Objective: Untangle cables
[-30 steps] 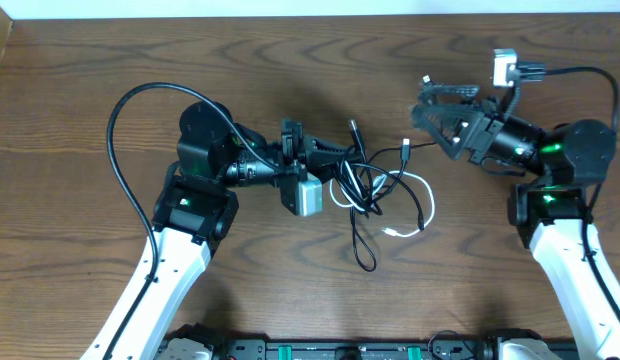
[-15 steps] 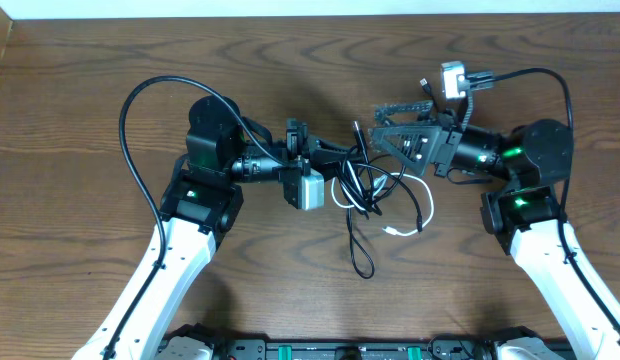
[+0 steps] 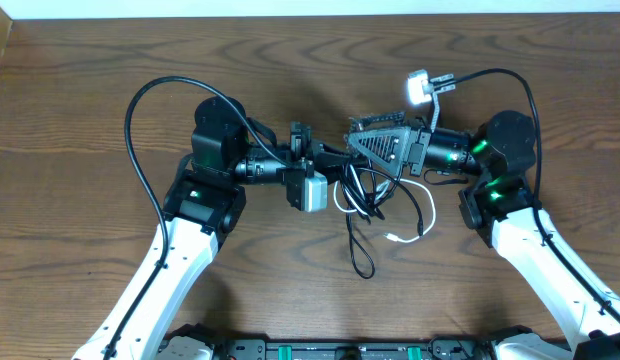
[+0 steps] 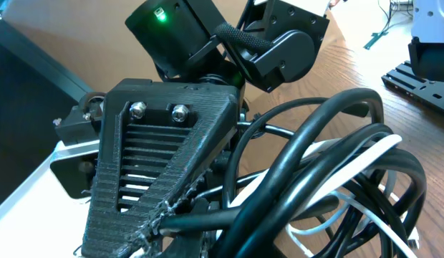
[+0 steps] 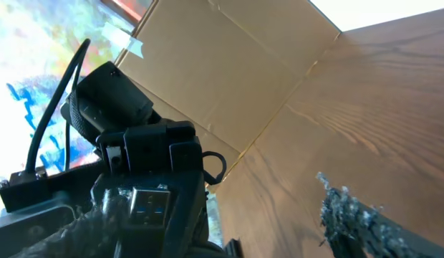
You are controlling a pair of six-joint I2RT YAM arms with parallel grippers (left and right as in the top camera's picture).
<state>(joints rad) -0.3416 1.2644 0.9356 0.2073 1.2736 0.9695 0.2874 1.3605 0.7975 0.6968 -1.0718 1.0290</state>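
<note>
Mid-frame, the left gripper [image 3: 335,158] pinches the tangled cables [image 3: 368,195] tight; the right gripper [image 3: 356,133], jaws spread wide and empty, hangs at the tangle's upper edge

Cables [image 3: 362,190] — a knotted bundle of thin black cords, centre of the overhead view. One white cable [image 3: 430,205] arcs out on its right side, plug end free — a narrow black loop [image 3: 362,262] trails downward.

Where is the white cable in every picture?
Overhead: white cable in the middle, on the right side of the tangle.
Left wrist: white cable lower right, among black cables.
Right wrist: not in it.
Shared landmark: the wooden table.
</note>
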